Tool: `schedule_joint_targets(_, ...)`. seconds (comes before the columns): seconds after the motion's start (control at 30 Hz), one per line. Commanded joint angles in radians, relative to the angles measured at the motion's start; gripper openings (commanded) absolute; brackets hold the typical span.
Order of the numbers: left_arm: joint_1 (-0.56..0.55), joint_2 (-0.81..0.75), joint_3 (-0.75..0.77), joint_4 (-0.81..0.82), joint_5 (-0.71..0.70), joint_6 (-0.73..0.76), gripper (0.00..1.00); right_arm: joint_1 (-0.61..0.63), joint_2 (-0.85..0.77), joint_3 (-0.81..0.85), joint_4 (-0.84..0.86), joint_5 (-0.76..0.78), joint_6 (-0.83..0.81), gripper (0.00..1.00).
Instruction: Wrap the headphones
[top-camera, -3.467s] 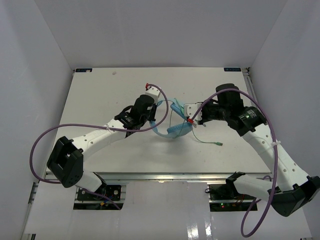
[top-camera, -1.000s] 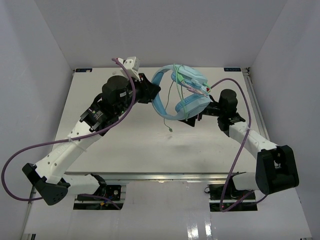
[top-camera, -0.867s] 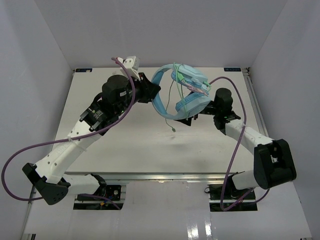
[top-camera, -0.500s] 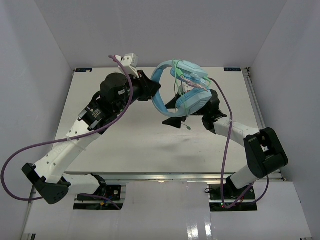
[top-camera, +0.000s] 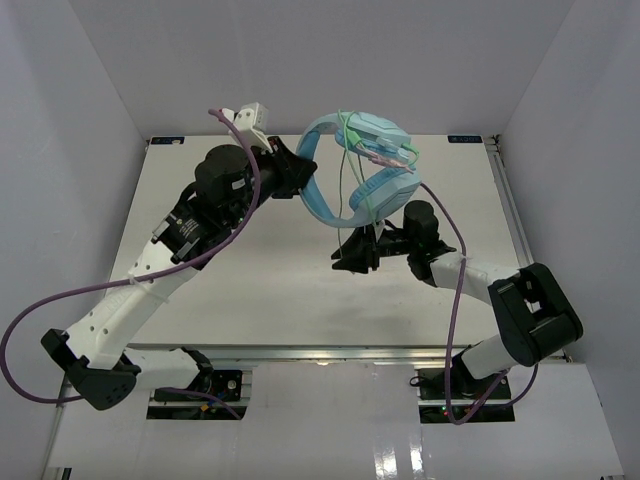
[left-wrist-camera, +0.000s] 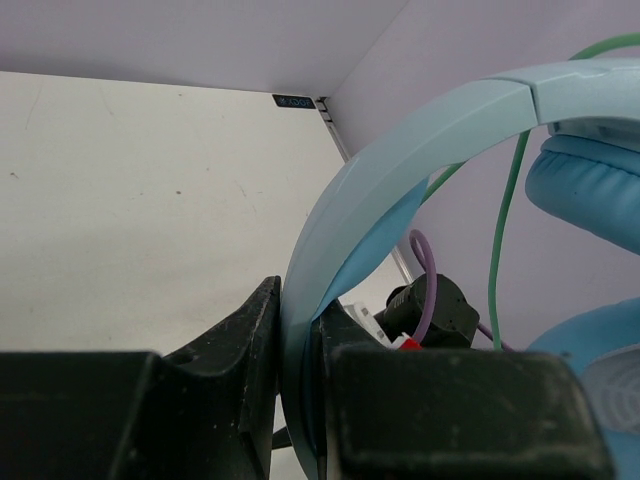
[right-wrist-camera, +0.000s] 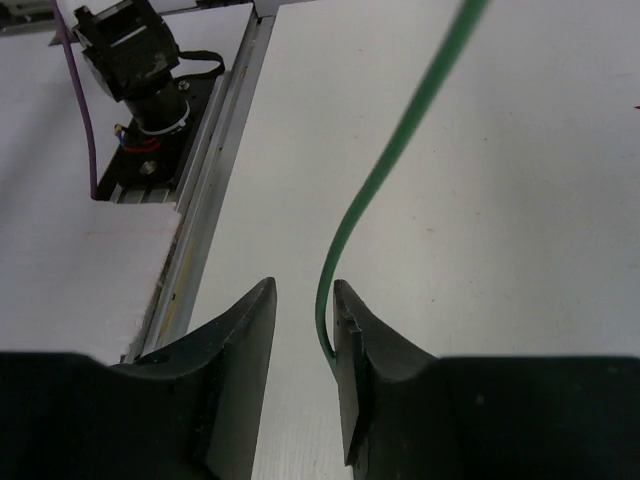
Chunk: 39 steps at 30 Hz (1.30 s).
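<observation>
Right claw (right-wrist-camera: 303, 300) sunk lower; headphones (top-camera: 350, 165) aloft, green cable (right-wrist-camera: 370, 190) dangling.

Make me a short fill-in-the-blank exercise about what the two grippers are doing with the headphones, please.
1. The left gripper clamps the headphones by their ____.
2. The cable running through the right gripper is coloured ____.
3. The headphones do not touch the table; they hang in the ____.

Missing words: headband, green, air.

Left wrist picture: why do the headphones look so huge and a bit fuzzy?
Left wrist view: the headphones sit very near the lens, clamped in the left gripper, so they loom and blur slightly; top external view: farther off, they look small and crisp.
</observation>
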Motion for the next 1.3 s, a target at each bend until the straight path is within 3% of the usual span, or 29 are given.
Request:
schedule_joint_targets(0.0,-0.001,-0.067,0.058,0.070,-0.029,-0.045,0.00,0.042,-0.036,0.034,-0.120,-0.051,-0.137,0.21)
schedule_joint_targets(0.07,-0.001,-0.073,0.061,0.064,-0.045,-0.041,0.00,0.049,-0.045,0.043,-0.165,-0.041,-0.167,0.11)
schedule_joint_targets(0.13,-0.001,-0.082,0.062,0.055,-0.085,-0.036,0.00,0.051,-0.066,0.042,-0.210,-0.018,-0.185,0.08)
schedule_joint_targets(0.2,-0.001,-0.093,0.056,0.048,-0.150,-0.036,0.00,0.053,-0.090,0.038,-0.267,0.032,-0.242,0.08)
schedule_joint_targets(0.43,-0.001,-0.131,-0.054,0.077,-0.438,-0.101,0.00,0.121,-0.274,0.083,-0.727,0.300,-0.486,0.08)
schedule_joint_targets(0.67,0.002,-0.082,-0.155,0.176,-0.651,-0.055,0.00,0.159,-0.333,0.296,-1.067,0.535,-0.682,0.08)
schedule_joint_targets(0.97,0.178,-0.021,-0.271,0.147,-0.551,-0.048,0.00,0.174,-0.385,0.406,-1.242,0.654,-0.842,0.08)
schedule_joint_targets(1.27,0.228,0.071,-0.320,0.143,-0.454,0.021,0.00,0.222,-0.378,0.493,-1.257,0.813,-0.957,0.08)
